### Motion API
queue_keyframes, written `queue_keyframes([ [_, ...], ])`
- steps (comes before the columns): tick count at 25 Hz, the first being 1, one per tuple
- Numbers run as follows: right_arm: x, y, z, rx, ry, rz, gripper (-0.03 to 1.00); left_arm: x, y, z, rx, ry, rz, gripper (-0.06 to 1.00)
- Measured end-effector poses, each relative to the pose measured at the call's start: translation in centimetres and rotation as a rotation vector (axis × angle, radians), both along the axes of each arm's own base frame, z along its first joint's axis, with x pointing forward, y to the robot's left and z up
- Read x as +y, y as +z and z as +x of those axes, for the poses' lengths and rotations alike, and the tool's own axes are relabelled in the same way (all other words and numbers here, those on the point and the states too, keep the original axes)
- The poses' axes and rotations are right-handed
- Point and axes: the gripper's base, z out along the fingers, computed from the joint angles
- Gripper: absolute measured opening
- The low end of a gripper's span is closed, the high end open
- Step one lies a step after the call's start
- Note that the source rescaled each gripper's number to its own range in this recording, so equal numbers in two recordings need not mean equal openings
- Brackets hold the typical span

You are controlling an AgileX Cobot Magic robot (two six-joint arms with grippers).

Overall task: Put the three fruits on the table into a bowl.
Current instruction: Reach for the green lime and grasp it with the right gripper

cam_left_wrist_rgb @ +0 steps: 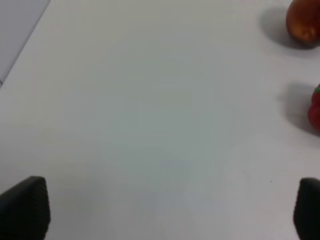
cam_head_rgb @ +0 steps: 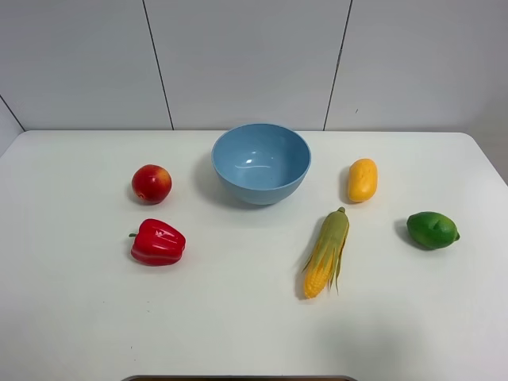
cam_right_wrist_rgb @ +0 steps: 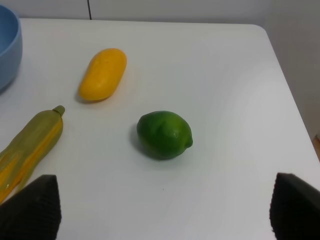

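White table: bare at my near edge. All three fruits lie on it, none in the bowl yet.
Left gripper: jaws wide, nothing between them. It hangs over bare table, short of the apple and pepper.
Right gripper: jaws wide and empty, with the lime straight ahead. I judge it is lined up to take that first.
Corn: 5 o'clock from the bowl. Not a fruit, so I leave it.
Pepper: 8 o'clock, close on the near side of the apple. Likely a decoy.
Lime: 4 o'clock, farthest out, on the right arm's side.
Apple: 9 o'clock, the left arm's pick.
Mango: 3 o'clock, near the bowl, apart from the corn tip.
Bowl: upright and empty in the middle of the table. Probably set there so either arm can reach it.
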Motion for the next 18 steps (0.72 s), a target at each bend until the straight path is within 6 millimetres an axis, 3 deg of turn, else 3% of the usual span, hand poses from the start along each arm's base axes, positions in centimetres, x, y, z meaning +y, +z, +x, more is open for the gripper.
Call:
queue_keyframes([
  [18,0.02,0.03,0.39,0.023,-0.001,-0.003,0.57,0.0,0.0,0.0,0.0,0.0,0.0,1.0],
])
